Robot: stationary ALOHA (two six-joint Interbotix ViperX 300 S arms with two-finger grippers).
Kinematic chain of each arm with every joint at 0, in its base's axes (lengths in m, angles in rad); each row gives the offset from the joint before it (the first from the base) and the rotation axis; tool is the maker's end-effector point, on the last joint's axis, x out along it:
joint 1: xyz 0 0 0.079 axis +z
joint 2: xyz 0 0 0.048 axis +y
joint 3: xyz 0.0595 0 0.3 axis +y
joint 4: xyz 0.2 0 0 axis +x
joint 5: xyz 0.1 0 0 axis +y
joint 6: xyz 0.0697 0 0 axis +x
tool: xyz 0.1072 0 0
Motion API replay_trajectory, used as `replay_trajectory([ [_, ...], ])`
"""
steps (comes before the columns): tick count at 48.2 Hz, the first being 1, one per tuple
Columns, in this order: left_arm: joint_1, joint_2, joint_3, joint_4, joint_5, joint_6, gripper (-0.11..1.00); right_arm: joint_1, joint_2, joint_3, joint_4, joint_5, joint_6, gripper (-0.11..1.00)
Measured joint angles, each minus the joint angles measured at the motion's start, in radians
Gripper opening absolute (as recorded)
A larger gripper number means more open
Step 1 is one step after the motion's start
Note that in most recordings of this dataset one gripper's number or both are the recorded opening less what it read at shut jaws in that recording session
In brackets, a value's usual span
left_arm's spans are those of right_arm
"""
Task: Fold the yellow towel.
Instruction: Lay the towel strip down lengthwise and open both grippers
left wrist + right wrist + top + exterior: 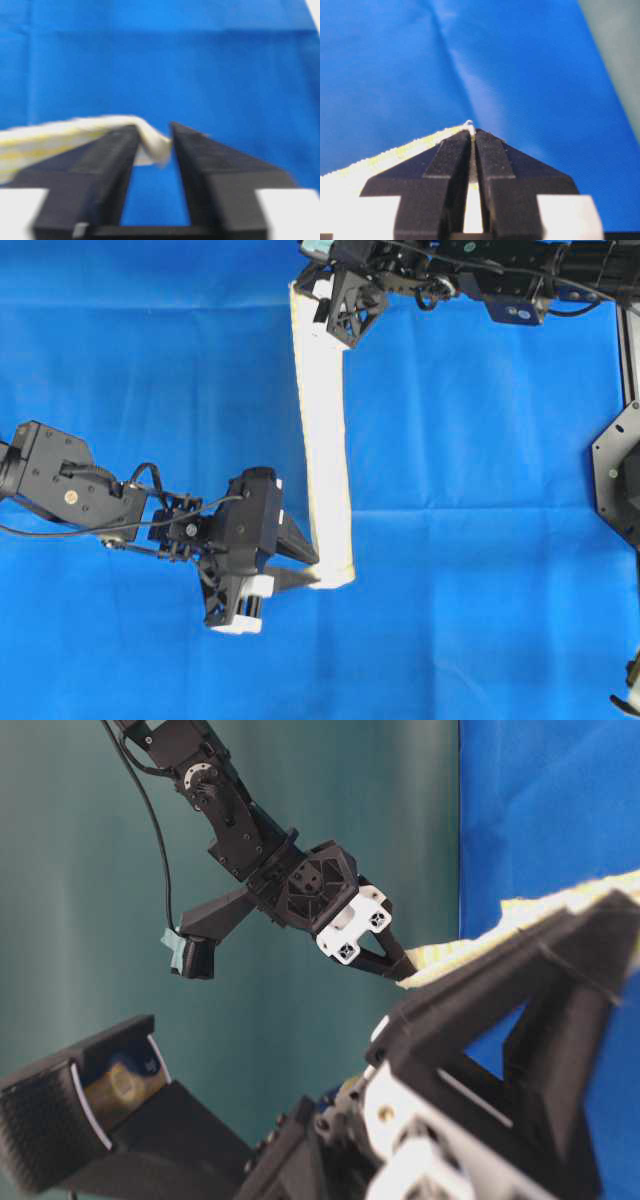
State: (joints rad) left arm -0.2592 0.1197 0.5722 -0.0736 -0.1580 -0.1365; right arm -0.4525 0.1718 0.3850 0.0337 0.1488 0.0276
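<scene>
Item: thin woven yellow towel (323, 430), white with fine yellow stripes and yellow hems, already folded into a long narrow strip. In the overhead view it is running from about 12 o'clock down to about 6 o'clock of centre, over the plain blue cloth (480, 420) that is covering the worktop. The table-level view is showing the strip lifted off the blue cloth at the far end, at least.

Step in hand, as judged: a fold of the strip along its length, with both ends at the grippers; the next move is calling for one end to be carried over to the other, or for the strip to be laid flat and released evenly. Risk, as judged: the near end is slipping free first, leaving the strip skewed.

Left gripper (155, 145): sitting at the strip's lower end, at roughly 6 o'clock overhead. Its jaws are standing partly apart, the towel corner (152, 142) draping between them and touching the inner faces; a firm clamp is not apparent, so it is reading as released.

Right gripper (473, 145): sitting at the strip's upper end, at 12 o'clock overhead. Its jaws are lying nearly together with only a thin slit, and a sliver of towel hem is showing at the tips, so it is grasping that end.
</scene>
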Motion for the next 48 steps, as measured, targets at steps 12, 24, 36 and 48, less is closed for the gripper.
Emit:
replay_trajectory([
  [12, -0.006, -0.014, 0.002, 0.006, 0.080, 0.002, 0.44, -0.008, 0.000, 0.000, -0.003, 0.002, 0.000, 0.75],
  [24, 0.018, -0.084, 0.011, 0.009, 0.158, 0.006, 0.44, -0.008, -0.069, 0.063, -0.003, 0.002, 0.000, 0.68],
  [36, 0.058, -0.163, 0.069, 0.014, 0.163, 0.006, 0.44, -0.008, -0.192, 0.175, -0.002, 0.000, 0.006, 0.68],
  [48, 0.115, -0.262, 0.164, 0.014, 0.156, 0.008, 0.44, 0.026, -0.341, 0.330, -0.002, -0.048, 0.011, 0.68],
])
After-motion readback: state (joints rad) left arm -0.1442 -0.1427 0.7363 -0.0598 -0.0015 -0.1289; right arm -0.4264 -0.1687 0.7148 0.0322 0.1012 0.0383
